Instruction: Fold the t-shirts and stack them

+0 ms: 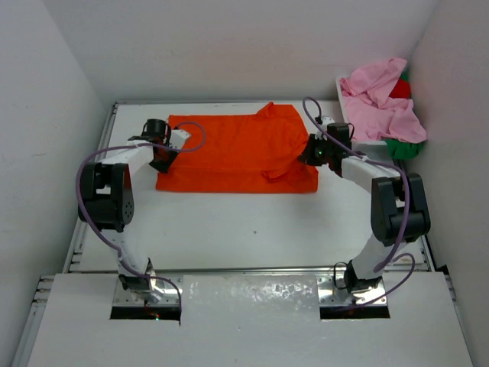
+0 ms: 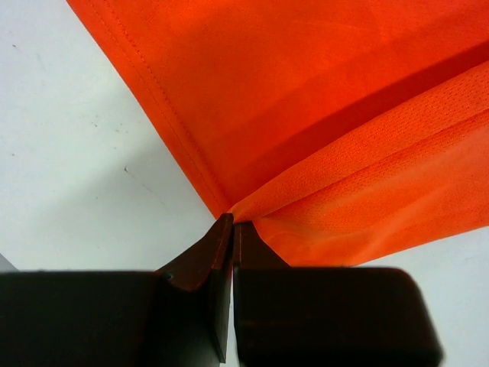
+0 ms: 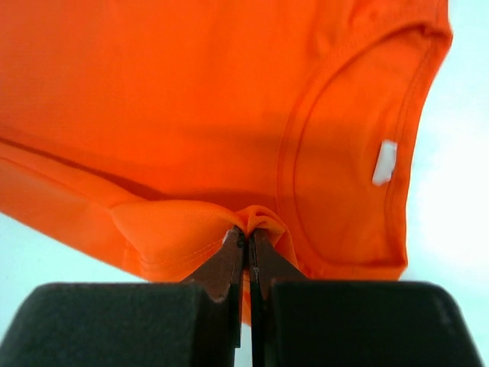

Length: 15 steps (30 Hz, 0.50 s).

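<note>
- The left hand [image 2: 231, 222] is pressed together on a pinch of the orange t-shirt [image 1: 237, 153], at the cloth's left edge, where a doubled layer meets the fingertips.
- The right hand [image 3: 246, 233] is likewise clamped on a bunched fold of the same shirt, at its right end beside the neckline.
- In the right wrist view the collar curves up toward 1 o'clock from the fingertips, with a small white label [image 3: 384, 162] inside it.
- From the left hand the shirt spreads toward 3 o'clock. From the right hand it spreads toward 9 o'clock. It lies mostly flat on the desk [image 1: 244, 229] between the 2 hands.
- Step in hand, as I judge it: a lengthwise fold of the first shirt, with both ends gripped and the cloth already carried over.
- The next move likely calls for both hands to rise together and travel evenly across the shirt, so that the edge lands straight and the layers do not slip from either pinch.
- At about 1 o'clock from the right hand, well apart from the orange shirt, the pink t-shirt [image 1: 382, 103] is heaped over the white basket [image 1: 341, 86], with the red t-shirt [image 1: 399, 88] and the green t-shirt [image 1: 401, 147] peeking out beneath it; none of the 3 is folded.
</note>
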Available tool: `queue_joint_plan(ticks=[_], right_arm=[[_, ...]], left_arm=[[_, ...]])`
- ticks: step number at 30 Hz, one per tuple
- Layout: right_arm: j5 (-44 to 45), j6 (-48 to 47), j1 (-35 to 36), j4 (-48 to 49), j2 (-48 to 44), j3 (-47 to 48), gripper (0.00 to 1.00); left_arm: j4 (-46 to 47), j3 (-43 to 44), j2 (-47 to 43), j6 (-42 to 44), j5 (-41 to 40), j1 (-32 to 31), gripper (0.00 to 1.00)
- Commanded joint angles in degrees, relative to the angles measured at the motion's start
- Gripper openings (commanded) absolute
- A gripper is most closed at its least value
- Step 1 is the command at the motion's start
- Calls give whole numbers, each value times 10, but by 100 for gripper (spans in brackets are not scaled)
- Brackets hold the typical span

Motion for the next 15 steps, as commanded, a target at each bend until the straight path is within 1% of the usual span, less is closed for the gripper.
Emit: queue_joint_plan(ticks=[1,6,13,14,15], right_arm=[[7,-34,-2,6,27,45,0],[2,-52,-2,-14,68,90,0],[40,-56,-3,-25,103,112,0],[56,-54,-5,-26,113,117,0],[63,-52,-6,-27,120,122,0]], left_arm=[[21,13,15,-22,-6,8,0],[10,39,37,-34,6,8,0],[18,63,66,-60,-6,8,0],[20,68,66,-66,-6,8,3],[21,72,71,-71,-6,8,4]])
